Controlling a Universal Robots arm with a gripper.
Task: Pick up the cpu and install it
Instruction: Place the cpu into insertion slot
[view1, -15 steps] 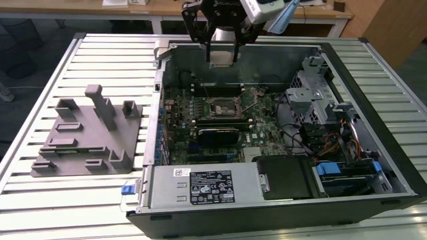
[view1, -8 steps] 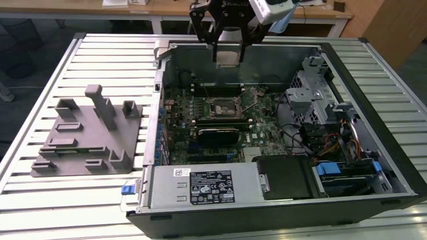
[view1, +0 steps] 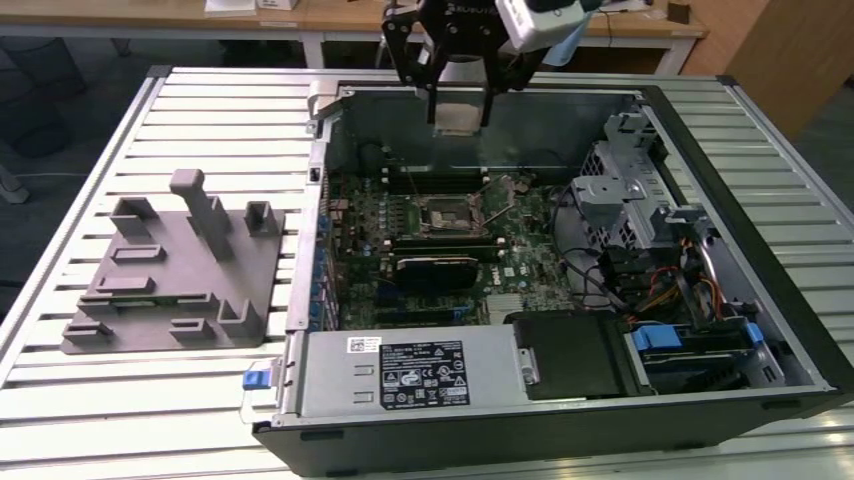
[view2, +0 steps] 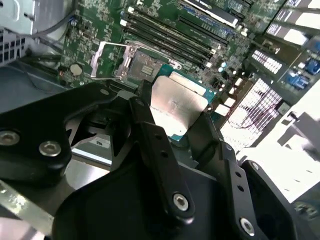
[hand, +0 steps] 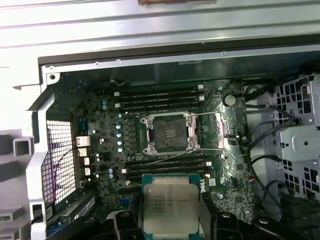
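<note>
The cpu (view1: 458, 116), a thin square chip with a pale silver top, hangs in the air over the far side of the open computer case, held between the black fingers of my gripper (view1: 458, 108), which is shut on it. Both wrist views show the cpu (view2: 175, 106) (hand: 170, 208) clamped at its edges. The open socket (view1: 451, 213) sits on the green motherboard in the middle of the case, lower than and nearer the camera than the chip. In the wrist views the socket (hand: 170, 132) (view2: 140, 67) lies bare with its metal frame flipped open.
The case (view1: 747, 150) has tall walls, a drive cage (view1: 627, 190) and cables at the exterior view's right, and a power supply (view1: 400, 375) at the front. A grey plastic fixture (view1: 174, 270) stands on the slatted table at the exterior view's left. A black card (view1: 434, 268) sits below the socket.
</note>
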